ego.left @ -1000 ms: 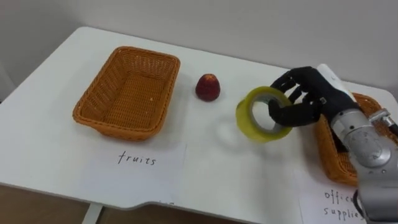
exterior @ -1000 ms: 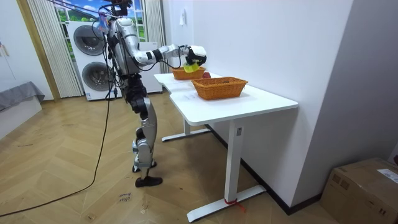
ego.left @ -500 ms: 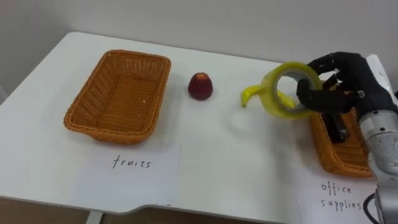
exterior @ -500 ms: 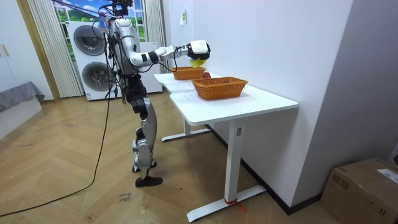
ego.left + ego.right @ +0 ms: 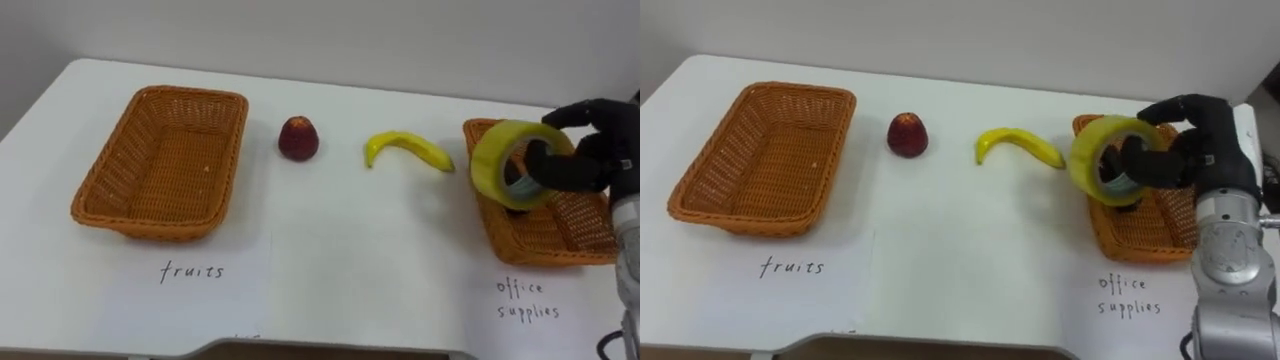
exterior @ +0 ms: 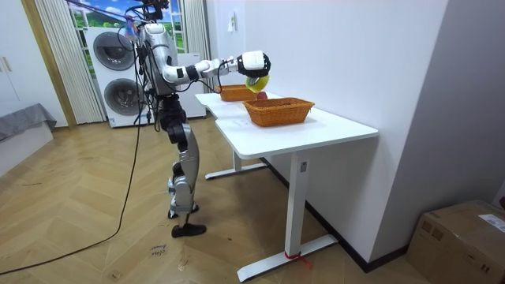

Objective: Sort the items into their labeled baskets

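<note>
Left eye view shows the right hand (image 5: 597, 152) curled through the hole of a yellow tape roll (image 5: 486, 170), holding it tilted on edge above the left end of the office supplies basket (image 5: 550, 248), clear of the wicker. The main risk, as I judge it, is the release. The roll hangs over the basket's left rim rather than its middle, so dropped from here it could strike the rim and roll out across the white table (image 5: 330, 250) toward the banana (image 5: 405, 150) lying just left of the basket. Fingers hooked inside the core might also snag as they uncurl and flick the roll sideways. A small dark item already in the basket is partly hidden behind the roll. The red fruit (image 5: 298, 138) and the fruits basket (image 5: 150, 222) sit well apart to the left. In the room view the arm reaches straight out over the table.
</note>
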